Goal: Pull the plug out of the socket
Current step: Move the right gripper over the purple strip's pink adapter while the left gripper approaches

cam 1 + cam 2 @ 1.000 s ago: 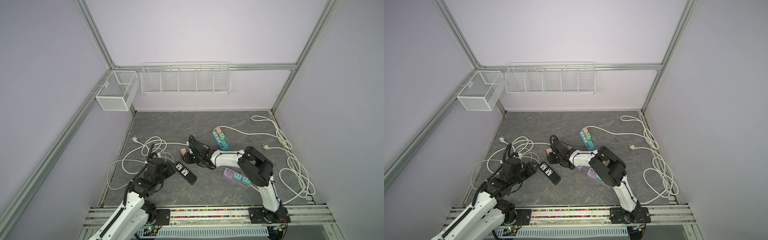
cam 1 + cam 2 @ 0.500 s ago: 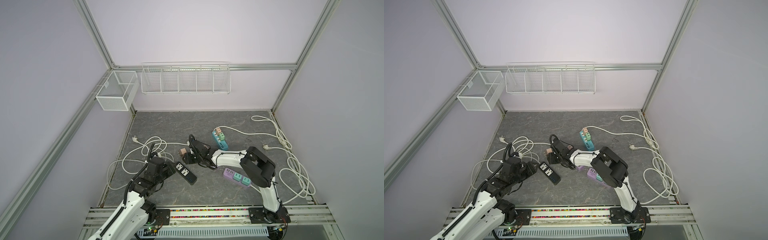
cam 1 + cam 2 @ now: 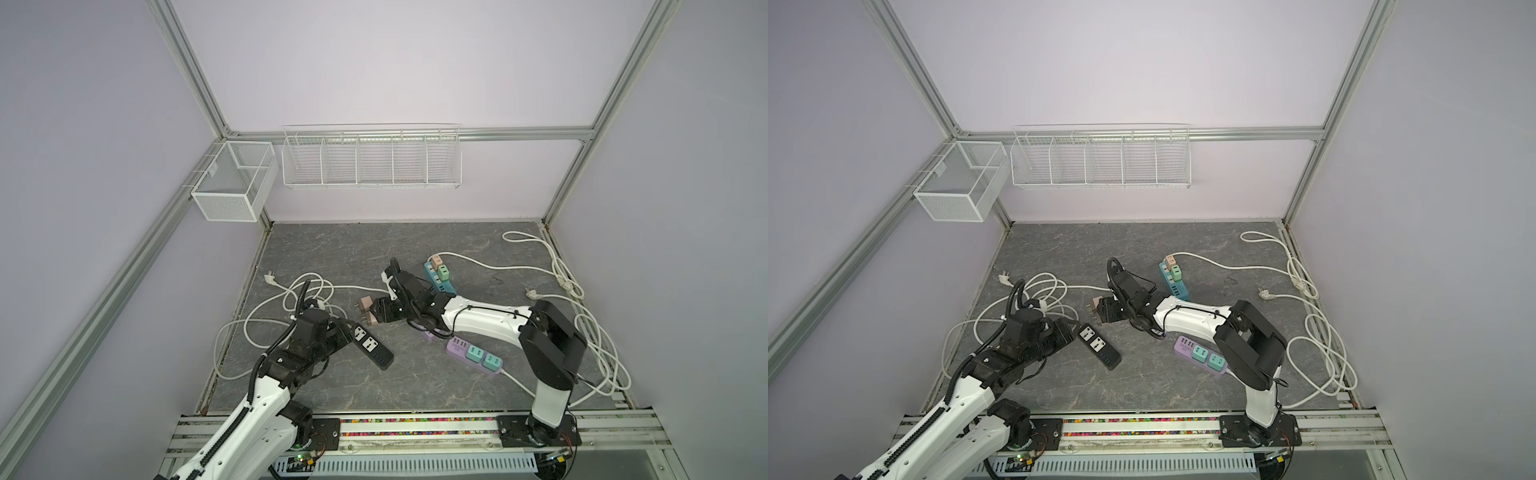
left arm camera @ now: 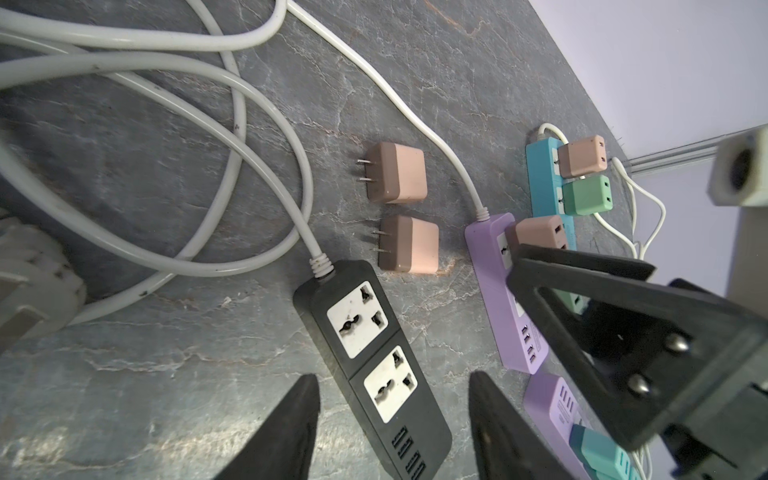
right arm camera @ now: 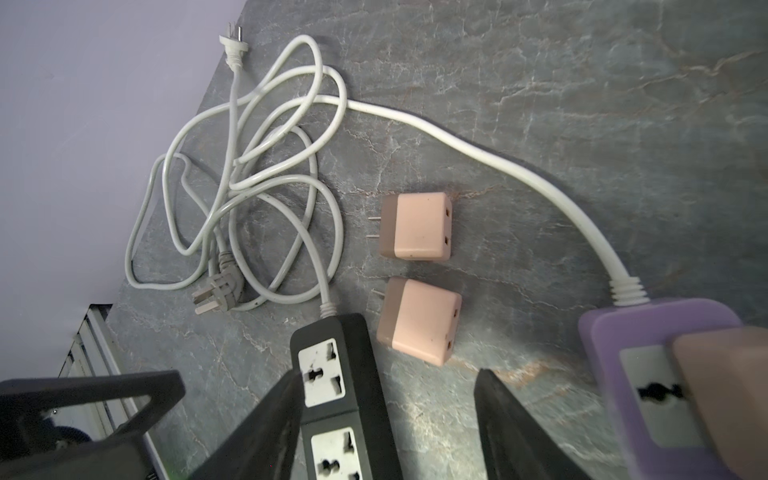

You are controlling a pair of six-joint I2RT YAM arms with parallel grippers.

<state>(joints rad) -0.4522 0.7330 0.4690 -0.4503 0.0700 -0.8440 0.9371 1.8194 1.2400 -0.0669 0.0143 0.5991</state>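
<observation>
A black power strip lies on the grey table, and both of its white sockets show empty. Two pink plugs lie loose side by side just beyond its cord end: one farther off, one nearer. My left gripper is open and straddles the strip with a gap on each side. My right gripper is open and holds nothing, its tips just short of the nearer pink plug.
A purple strip with teal plugs lies under the right arm, and a second purple strip carries a pink plug. A blue strip with plugs lies behind. White cable coils lie left and right. Wire baskets hang on the wall.
My right gripper's jaws have opened wide, and the pink plug in front of them now lies free on the table. The left gripper has hardly moved.
</observation>
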